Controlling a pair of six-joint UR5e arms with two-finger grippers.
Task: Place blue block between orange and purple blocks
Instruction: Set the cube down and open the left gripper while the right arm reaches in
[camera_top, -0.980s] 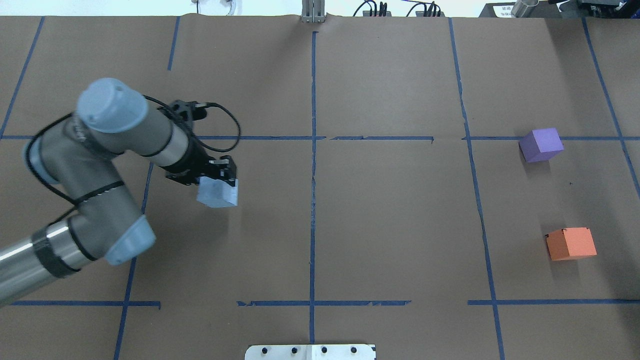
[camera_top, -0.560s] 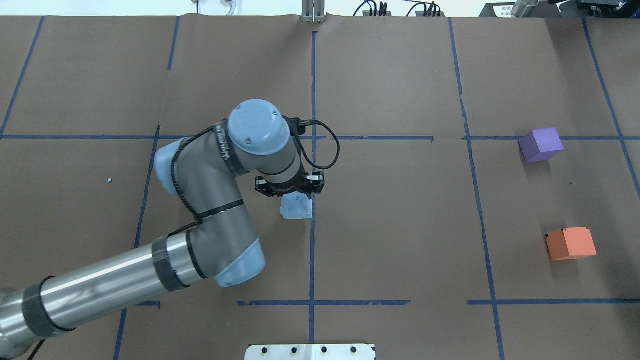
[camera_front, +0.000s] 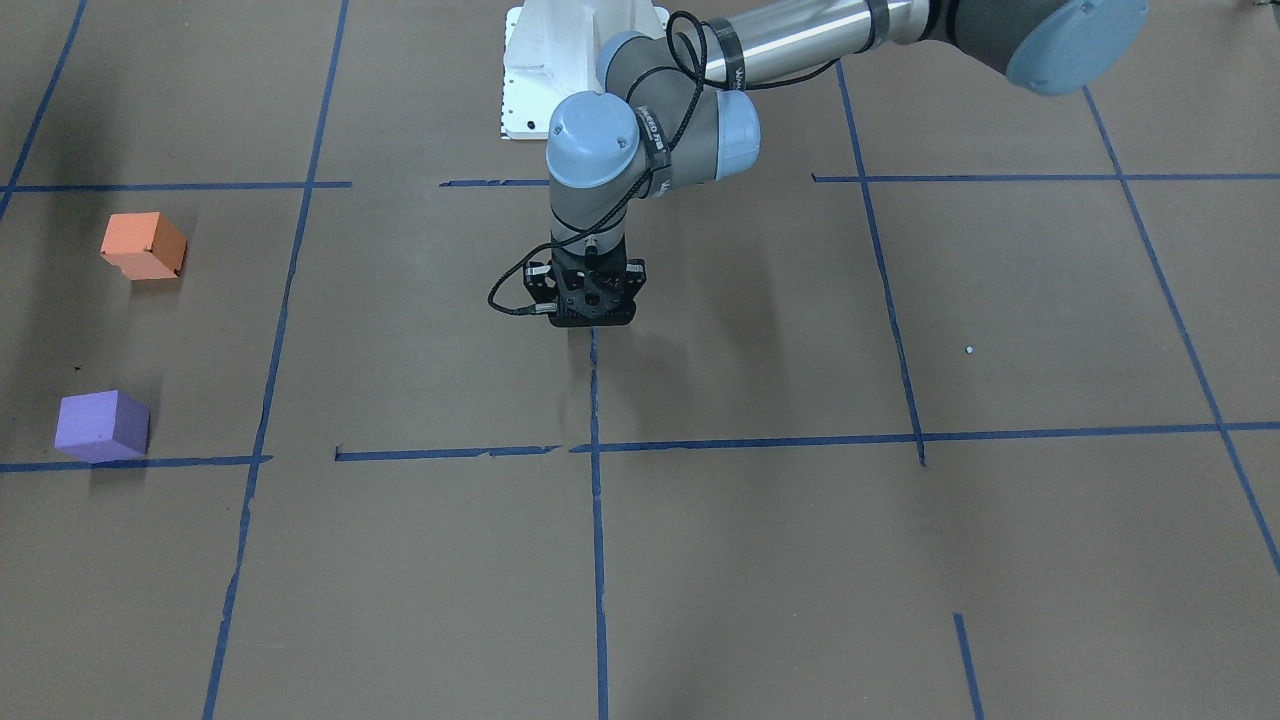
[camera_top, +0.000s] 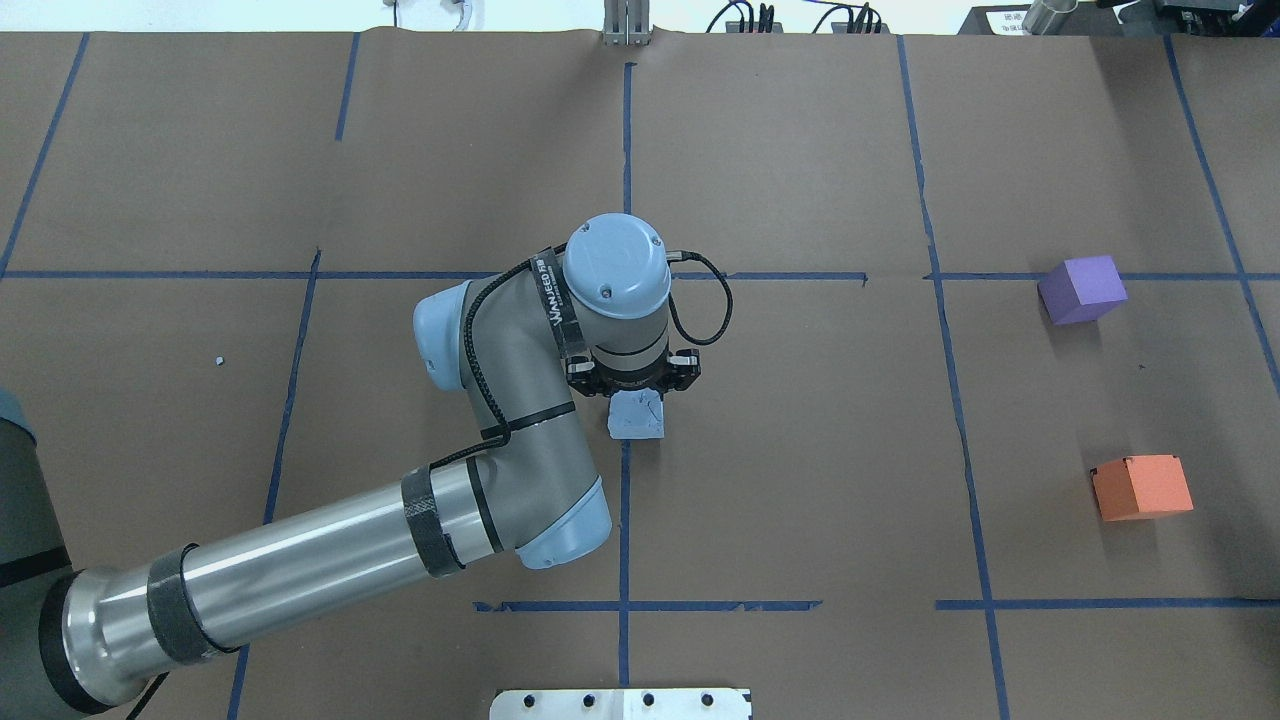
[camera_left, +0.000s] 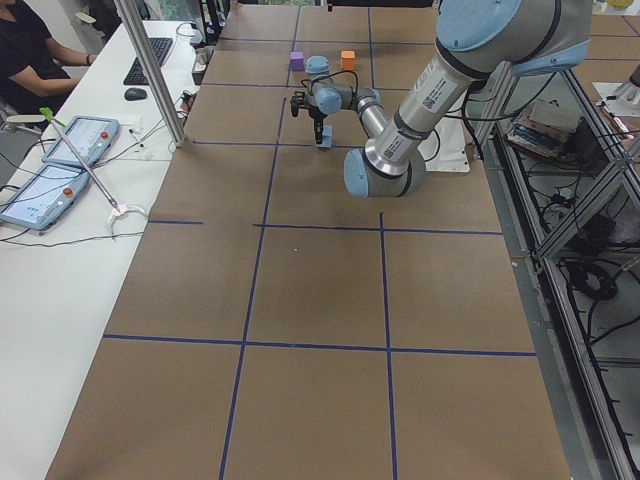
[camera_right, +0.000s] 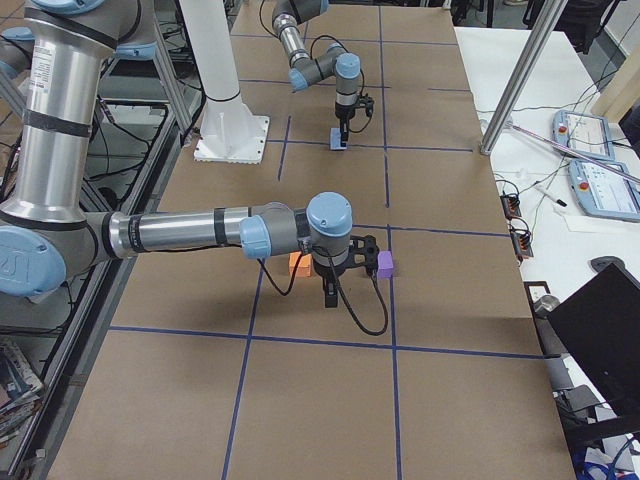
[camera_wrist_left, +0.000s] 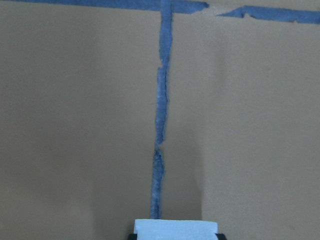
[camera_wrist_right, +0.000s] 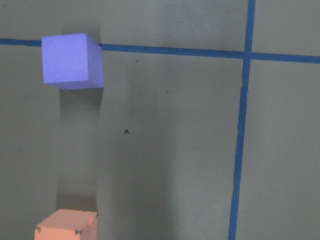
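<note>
The pale blue block hangs in my left gripper, which is shut on it over the table's centre tape line. The block also shows in the left wrist view; in the front view my left gripper hides it. The purple block and the orange block sit apart at the far right, also in the right wrist view as purple and orange. My right gripper shows only in the exterior right view, above those two blocks; I cannot tell whether it is open or shut.
Brown paper with a blue tape grid covers the table. A white base plate lies at the near edge. A side desk with tablets and a metal pole stand beyond the far edge.
My left arm has swung to the right with the blue block, from the table's left part to the centre tape line. The purple and orange blocks have not moved.
</note>
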